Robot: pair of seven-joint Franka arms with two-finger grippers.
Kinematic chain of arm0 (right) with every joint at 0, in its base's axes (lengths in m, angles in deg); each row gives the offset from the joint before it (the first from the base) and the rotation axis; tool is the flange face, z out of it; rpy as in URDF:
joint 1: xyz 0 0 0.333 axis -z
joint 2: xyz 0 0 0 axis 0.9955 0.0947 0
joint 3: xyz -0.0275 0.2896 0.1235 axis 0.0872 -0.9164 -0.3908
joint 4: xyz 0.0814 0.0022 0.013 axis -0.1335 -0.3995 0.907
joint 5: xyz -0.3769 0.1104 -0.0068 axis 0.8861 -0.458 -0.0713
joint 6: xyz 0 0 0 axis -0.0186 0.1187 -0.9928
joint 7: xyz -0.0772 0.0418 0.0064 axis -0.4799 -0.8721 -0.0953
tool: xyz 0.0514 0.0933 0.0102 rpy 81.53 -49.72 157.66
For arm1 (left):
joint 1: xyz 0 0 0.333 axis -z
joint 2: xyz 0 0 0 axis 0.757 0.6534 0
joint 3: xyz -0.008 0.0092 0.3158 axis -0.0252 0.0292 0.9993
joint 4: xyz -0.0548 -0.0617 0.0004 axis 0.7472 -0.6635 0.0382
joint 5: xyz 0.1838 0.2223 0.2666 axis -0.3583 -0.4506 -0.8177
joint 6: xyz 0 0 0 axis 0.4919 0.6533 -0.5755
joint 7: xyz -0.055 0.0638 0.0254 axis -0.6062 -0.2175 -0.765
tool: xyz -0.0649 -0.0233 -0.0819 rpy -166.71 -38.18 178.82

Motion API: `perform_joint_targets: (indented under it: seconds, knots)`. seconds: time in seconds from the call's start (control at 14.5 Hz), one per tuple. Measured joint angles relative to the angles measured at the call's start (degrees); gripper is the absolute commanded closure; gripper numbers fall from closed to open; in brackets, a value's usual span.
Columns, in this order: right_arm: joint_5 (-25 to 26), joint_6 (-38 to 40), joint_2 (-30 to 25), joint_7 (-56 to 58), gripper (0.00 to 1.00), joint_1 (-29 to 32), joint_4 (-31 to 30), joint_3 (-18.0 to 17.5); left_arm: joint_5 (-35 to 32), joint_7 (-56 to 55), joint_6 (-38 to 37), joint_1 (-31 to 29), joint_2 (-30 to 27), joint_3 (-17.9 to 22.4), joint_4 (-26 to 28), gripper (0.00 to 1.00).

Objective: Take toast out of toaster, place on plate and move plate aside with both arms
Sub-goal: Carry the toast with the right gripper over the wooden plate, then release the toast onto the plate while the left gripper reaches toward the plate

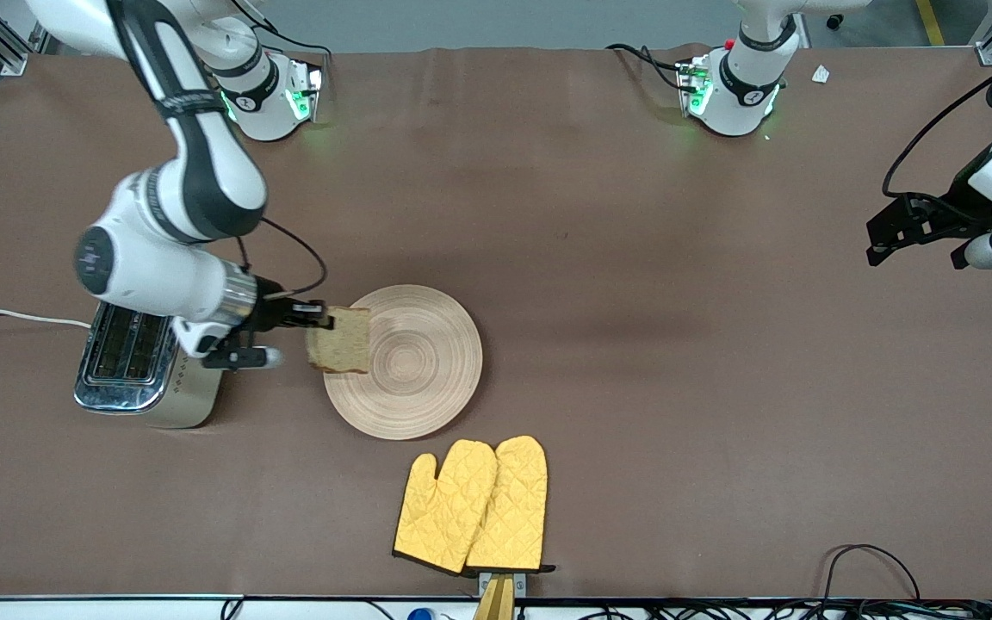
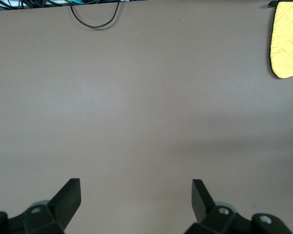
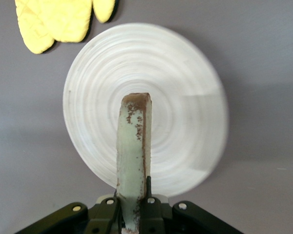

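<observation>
Toast (image 1: 340,339) edge-up over plate (image 1: 414,366) rim

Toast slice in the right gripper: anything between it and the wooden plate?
Nothing visible. The right gripper holds the speckled light-brown toast slice on edge over the rim of the round pale wooden plate, whose surface is bare. The yellow quilted oven mitts lie together, nearer the front camera.

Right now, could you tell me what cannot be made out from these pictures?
- Toaster, front view: part of its top is hidden by the right arm.
- Left gripper, front view: its arm is cut off by the edge.
- Plate, right wrist view: blurred, and the held toast covers its middle.
</observation>
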Motion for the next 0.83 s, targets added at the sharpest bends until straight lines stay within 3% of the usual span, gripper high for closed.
perform_joint_targets:
  seconds: [0.34,0.83]
  knots:
    - [-2.93,-9.19,5.46,-3.62,1.0,-7.21,-0.02,-0.02,0.0,0.0,-1.02,-0.08,0.27,0.0,0.21,0.0]
    - [-2.96,-9.42,8.83,0.61,0.98,-2.68,-0.01,1.21,0.0,0.0,-1.66,-0.04,0.43,-0.02,0.21,0.0]
